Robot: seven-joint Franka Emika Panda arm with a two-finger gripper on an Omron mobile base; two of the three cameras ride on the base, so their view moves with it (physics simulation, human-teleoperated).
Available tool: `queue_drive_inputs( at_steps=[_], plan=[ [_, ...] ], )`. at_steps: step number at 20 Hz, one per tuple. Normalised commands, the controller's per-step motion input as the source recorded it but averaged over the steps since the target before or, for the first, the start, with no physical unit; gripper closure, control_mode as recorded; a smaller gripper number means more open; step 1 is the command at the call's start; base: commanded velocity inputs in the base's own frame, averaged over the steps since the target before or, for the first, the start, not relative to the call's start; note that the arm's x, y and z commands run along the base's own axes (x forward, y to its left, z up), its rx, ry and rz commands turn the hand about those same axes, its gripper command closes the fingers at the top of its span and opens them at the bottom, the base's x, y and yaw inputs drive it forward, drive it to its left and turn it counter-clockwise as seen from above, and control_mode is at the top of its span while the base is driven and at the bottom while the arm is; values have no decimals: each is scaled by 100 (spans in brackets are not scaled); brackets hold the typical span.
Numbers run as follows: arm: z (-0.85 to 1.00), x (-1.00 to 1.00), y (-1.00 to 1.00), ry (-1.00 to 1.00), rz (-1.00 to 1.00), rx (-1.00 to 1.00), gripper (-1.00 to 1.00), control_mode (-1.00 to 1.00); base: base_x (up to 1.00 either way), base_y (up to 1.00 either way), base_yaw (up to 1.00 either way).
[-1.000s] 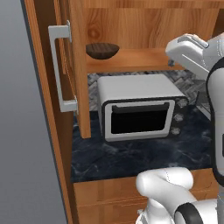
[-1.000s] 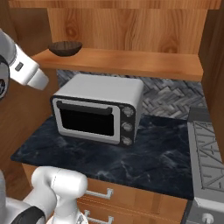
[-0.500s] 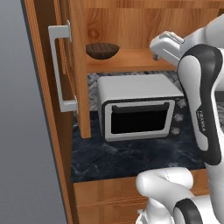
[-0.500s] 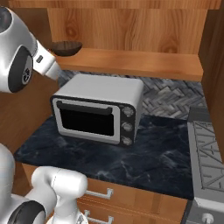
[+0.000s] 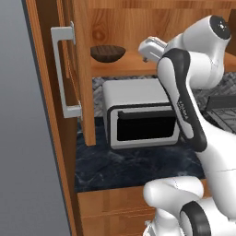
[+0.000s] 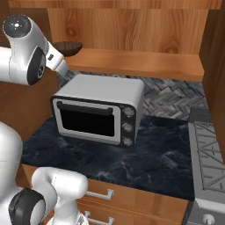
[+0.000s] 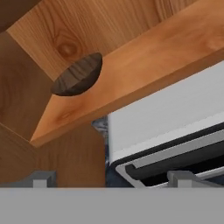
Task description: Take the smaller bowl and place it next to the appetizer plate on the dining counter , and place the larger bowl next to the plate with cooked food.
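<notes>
The smaller bowl (image 5: pixel 108 52) (image 6: pixel 69 47) (image 7: pixel 78 76) is shallow, dark brown and wood-grained. It sits at the left end of a wooden shelf (image 5: pixel 129 65) inside an open cabinet, upright and untouched. My gripper (image 5: pixel 148 48) (image 7: pixel 111 179) hovers a short way to the bowl's right, just above shelf level, pointing toward it. Its fingertips (image 7: pixel 42 179) stand wide apart, open, with nothing between them. The larger bowl, the appetizer plate, the plate with cooked food and the dining counter are out of view.
A white toaster oven (image 5: pixel 140 115) (image 6: pixel 99 107) stands on the black marbled counter (image 6: pixel 145 158) directly under the shelf. The open cabinet door with its grey handle (image 5: pixel 64 73) stands at the left. A stove (image 6: pixel 208 162) borders the counter's right side.
The arm has swung left across the shelf front, bringing the hand from the right side close to the brown bowl. The jaws stayed wide apart; the bowl has not moved.
</notes>
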Motion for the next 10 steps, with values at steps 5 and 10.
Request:
queue_drive_inputs(
  at_steps=[5, 10],
  plan=[
    [0, 69, 26, 0, 0, 0, -100, -100, 0, 0, 0],
    [0, 69, 8, 0, 0, 1, -100, -100, 0, 0, 0]
  ],
)
